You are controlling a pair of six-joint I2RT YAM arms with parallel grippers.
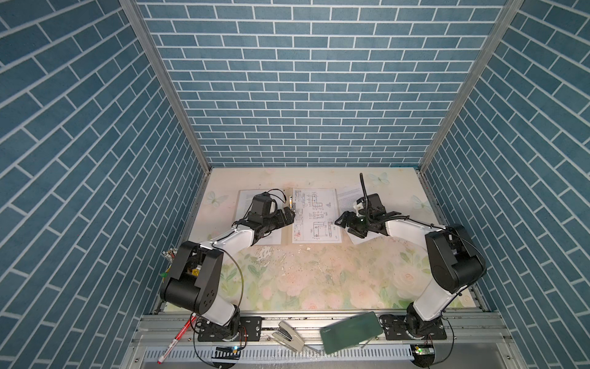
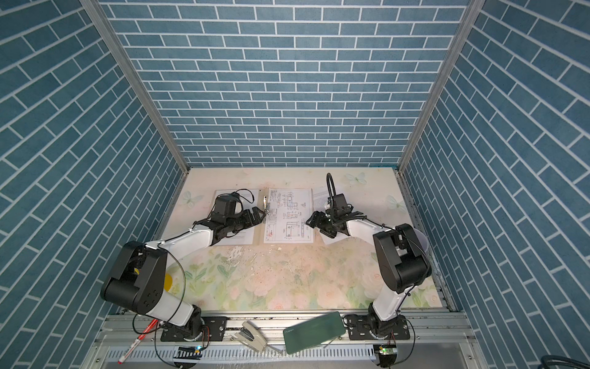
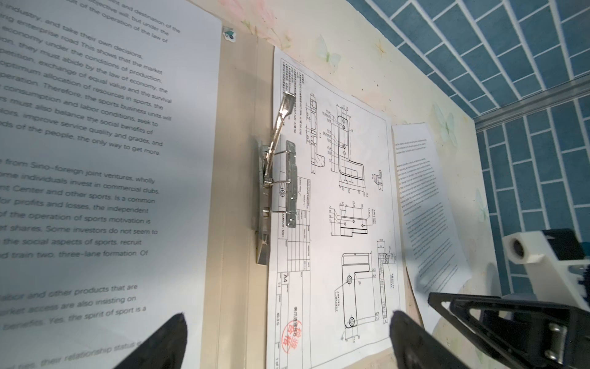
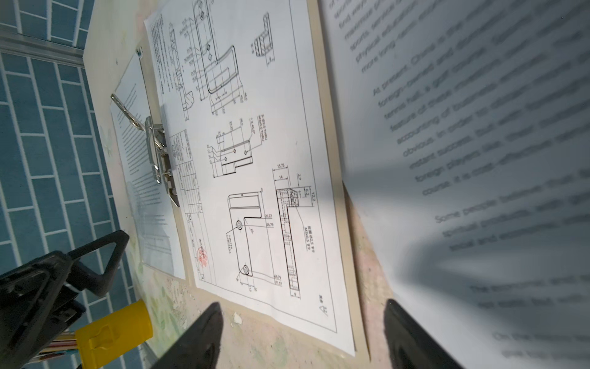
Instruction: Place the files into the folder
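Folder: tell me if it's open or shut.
Open. The folder lies spread flat, its metal clip exposed, diagram sheet on one leaf.

Can't see most of the left text sheet (image 1: 245,201) in both top views, covered by the left arm (image 1: 236,239). Same for the right text sheet (image 1: 346,198), largely buried beneath the right gripper (image 1: 340,222). Barely any folder (image 3: 233,159) on show, just tan strips beside the drawing sheet (image 1: 316,217). Can't read a word or a dimension from up top, far too small. Getting blurred but partly readable print on the right text sheet in the right wrist view, running off the frame. Seeing only the tips of the right gripper's fingers (image 4: 204,335) there, chopped at the picture's edge. Can't name the yellow piece (image 4: 115,332), cropped too.
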